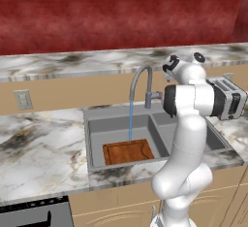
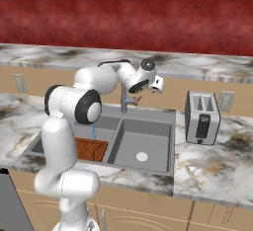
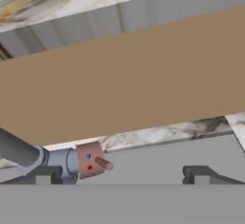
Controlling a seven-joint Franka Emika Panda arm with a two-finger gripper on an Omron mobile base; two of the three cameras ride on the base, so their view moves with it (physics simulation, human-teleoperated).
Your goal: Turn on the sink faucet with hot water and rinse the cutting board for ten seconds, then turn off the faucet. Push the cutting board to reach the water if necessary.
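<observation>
The sink faucet (image 1: 142, 78) arches over the sink (image 1: 87, 138), and a thin blue stream of water (image 1: 130, 121) falls from its spout into the left basin. The reddish-brown cutting board (image 1: 128, 152) lies flat in that basin's front part, and the stream lands at about its far edge. My gripper (image 3: 122, 174) is open beside the faucet's base. The reddish lever handle (image 3: 93, 161) sits between the finger tips, close to the left one (image 3: 47, 173). From the right base camera, the gripper (image 2: 137, 96) hovers at the lever (image 2: 132, 99), and my arm hides part of the board (image 2: 91, 149).
A silver toaster (image 2: 201, 116) stands on the marble counter right of the sink. The smaller right basin has a round pale drain (image 2: 142, 156). Wall outlets (image 1: 22, 100) sit on the tan backsplash. A dark stove edge (image 1: 34, 214) shows at the lower left.
</observation>
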